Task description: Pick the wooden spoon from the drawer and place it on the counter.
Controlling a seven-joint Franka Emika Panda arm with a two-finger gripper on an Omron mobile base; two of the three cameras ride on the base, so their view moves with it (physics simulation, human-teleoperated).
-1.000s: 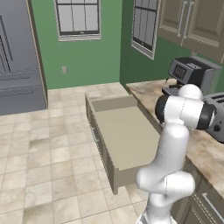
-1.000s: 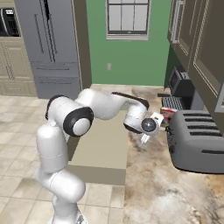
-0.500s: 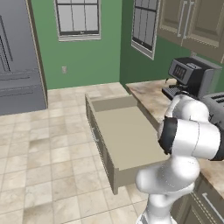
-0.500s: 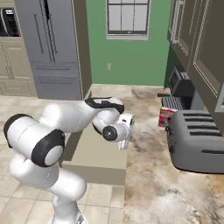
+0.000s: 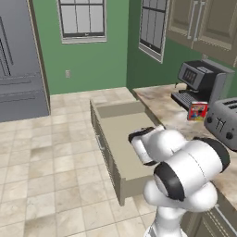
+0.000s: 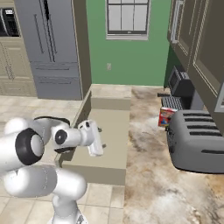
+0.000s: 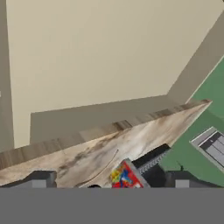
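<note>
- My gripper point(image 6: 92, 140) hangs over the open drawer point(image 6: 114, 127), near its front end. My jaws are apart, as the hand camera shows the tips spread wide.
- The wooden spoon lies on the counter. The drawer floor point(image 7: 96, 57) under my hand looks plain.
- I judge the step in hand to be drawing my arm back, as the spoon already lies on the counter and the job is done.
- On the counter, I should keep clear of the colourful box point(image 6: 166, 116) and the toaster point(image 6: 197, 142).
</note>
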